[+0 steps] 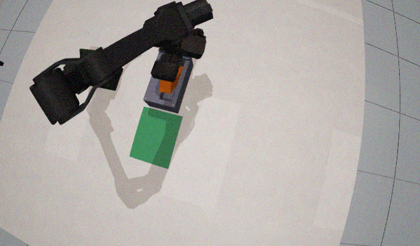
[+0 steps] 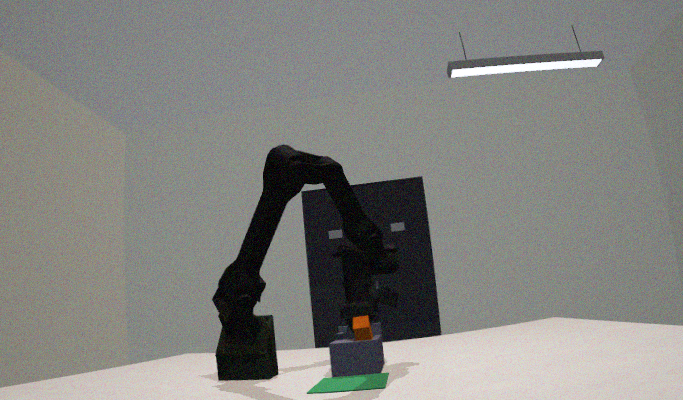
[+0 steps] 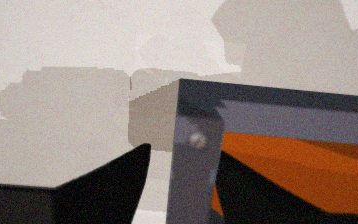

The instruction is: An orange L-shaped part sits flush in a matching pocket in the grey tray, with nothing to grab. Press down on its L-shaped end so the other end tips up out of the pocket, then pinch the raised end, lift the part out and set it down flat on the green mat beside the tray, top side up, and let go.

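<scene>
The orange L-shaped part (image 1: 167,86) (image 2: 361,327) (image 3: 305,165) is tilted in the pocket of the grey tray (image 1: 163,105) (image 2: 356,357) (image 3: 290,120). Its end nearest the green mat (image 1: 151,138) (image 2: 348,383) is raised above the tray's rim. My gripper (image 1: 167,71) (image 2: 358,311) (image 3: 182,154) is down on the far, L-shaped end of the part. Its fingers stand partly apart with nothing gripped between them. In the wrist view they straddle the tray's side wall, with one finger outside the tray and one on the part. The pressed end is hidden under the gripper.
The arm's base (image 1: 53,95) (image 2: 246,350) stands to the left of the tray. The arm reaches over the tray from the left. A dark panel (image 2: 416,260) stands behind the table. The mat lies right in front of the tray.
</scene>
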`<state>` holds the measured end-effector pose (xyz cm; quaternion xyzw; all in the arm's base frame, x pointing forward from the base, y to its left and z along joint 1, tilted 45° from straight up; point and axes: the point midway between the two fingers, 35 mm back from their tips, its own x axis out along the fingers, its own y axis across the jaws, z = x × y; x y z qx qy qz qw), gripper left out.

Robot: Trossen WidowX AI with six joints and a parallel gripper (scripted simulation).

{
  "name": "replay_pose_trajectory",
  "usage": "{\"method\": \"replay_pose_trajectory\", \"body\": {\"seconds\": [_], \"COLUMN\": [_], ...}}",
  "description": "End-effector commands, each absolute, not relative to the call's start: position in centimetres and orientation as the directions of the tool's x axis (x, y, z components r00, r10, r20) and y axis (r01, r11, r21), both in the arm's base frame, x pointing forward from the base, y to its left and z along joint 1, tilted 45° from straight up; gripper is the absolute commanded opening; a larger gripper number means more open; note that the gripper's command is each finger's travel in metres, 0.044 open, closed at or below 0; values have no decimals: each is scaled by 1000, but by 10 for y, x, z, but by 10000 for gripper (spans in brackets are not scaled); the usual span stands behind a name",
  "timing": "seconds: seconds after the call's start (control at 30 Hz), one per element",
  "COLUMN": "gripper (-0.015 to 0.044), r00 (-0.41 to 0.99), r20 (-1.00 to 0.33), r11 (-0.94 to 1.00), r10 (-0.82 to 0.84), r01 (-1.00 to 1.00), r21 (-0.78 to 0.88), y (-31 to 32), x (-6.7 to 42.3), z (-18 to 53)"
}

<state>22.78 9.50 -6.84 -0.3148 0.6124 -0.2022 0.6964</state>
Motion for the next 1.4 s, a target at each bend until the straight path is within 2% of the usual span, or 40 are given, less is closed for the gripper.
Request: {"method": "replay_pose_trajectory", "body": {"seconds": [0.0, 0.5, 0.8, 1.37], "gripper": [180, 180, 180, 180], "r00": [168, 163, 161, 180], "r20": [-726, -717, -719, -727], "r11": [720, 710, 711, 720], "r10": [-667, -678, -676, -663], "r01": [-104, -108, -110, -112], "r21": [-686, -696, -694, -685], "y": [95, 111, 166, 170], "x": [228, 223, 208, 211], "z": [-68, -64, 10, 11]}}
